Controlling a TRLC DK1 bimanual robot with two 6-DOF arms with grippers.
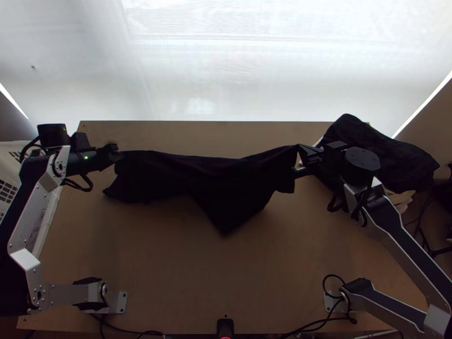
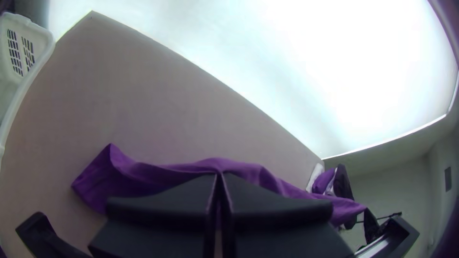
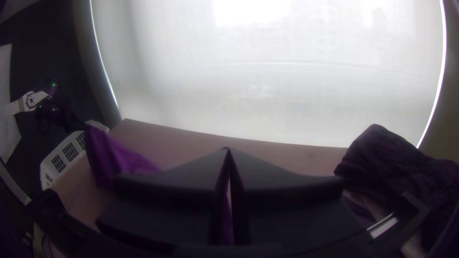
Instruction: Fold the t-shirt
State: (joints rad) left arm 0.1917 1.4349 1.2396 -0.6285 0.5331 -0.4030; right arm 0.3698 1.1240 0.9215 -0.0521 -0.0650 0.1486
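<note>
In the top view the dark t-shirt (image 1: 226, 181) hangs stretched between both grippers, its middle drooping to a point toward the near edge. My left gripper (image 1: 113, 152) is shut on its left end, and my right gripper (image 1: 300, 158) is shut on its right end. Seen from the left wrist, the shirt (image 2: 138, 179) looks purple and runs behind the left gripper (image 2: 219, 177), whose fingers meet. Purple cloth (image 3: 107, 153) rises at one side in the right wrist view, beyond the right gripper (image 3: 228, 152); how the shirt is layered cannot be told.
Another dark cloth heap (image 1: 384, 158) lies at the table's far right corner, behind the right gripper. A white basket (image 1: 48, 220) stands along the left edge. Bare tabletop (image 1: 226, 282) stretches between the two arm bases.
</note>
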